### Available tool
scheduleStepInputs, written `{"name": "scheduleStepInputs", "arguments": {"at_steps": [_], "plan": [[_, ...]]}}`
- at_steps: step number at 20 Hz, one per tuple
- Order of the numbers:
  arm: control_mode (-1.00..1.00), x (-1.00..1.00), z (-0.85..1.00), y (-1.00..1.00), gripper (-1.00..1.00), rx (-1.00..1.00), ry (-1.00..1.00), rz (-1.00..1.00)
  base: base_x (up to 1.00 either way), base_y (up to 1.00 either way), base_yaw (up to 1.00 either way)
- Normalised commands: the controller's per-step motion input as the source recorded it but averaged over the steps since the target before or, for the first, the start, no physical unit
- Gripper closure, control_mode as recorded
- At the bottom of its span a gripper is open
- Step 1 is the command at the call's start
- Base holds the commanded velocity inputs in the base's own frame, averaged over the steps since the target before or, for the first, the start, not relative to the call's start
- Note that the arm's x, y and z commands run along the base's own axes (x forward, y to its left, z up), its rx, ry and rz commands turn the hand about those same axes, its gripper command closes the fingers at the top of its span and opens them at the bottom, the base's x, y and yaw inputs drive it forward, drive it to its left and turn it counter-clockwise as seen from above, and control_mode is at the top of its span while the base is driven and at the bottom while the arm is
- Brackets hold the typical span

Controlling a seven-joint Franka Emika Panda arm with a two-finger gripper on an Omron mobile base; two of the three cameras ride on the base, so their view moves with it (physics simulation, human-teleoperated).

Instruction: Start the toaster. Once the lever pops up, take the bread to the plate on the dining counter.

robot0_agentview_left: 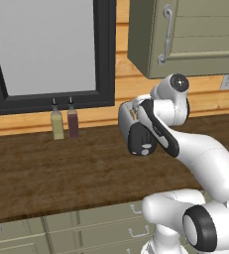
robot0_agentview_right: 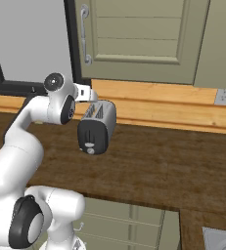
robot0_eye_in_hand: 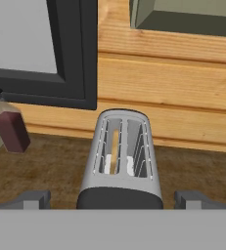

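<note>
Gripper: spread wide, above toaster's black end
Toaster: on worktop
Bread: in left slot
Lever: low

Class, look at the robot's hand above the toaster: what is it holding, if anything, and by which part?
Nothing. The hand is open, its fingertips apart either side of the rounded silver-grey toaster, touching nothing.

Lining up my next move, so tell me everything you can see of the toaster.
The toaster is small, rounded and silver-grey, metal by its look, with two slots on top and a black end face toward the robot. A light-grey lever sits low on that face. A bread slice stands in one slot. The toaster stands upright on the dark wood worktop near the wall.
</note>
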Motion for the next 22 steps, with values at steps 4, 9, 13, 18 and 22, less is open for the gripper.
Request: {"name": "scheduleStepInputs", "arguments": {"at_steps": [4,9,13,18,22], "plan": [[-1.0,0.0,0.0,0.0,-1.0,0.0,0.0,0.0,0.0,0.0,0.0],[-1.0,0.0,0.0,0.0,-1.0,0.0,0.0,0.0,0.0,0.0,0.0],[-1.0,0.0,0.0,0.0,-1.0,0.0,0.0,0.0,0.0,0.0,0.0],[-1.0,0.0,0.0,0.0,-1.0,0.0,0.0,0.0,0.0,0.0,0.0],[-1.0,0.0,0.0,0.0,-1.0,0.0,0.0,0.0,0.0,0.0,0.0]]}}
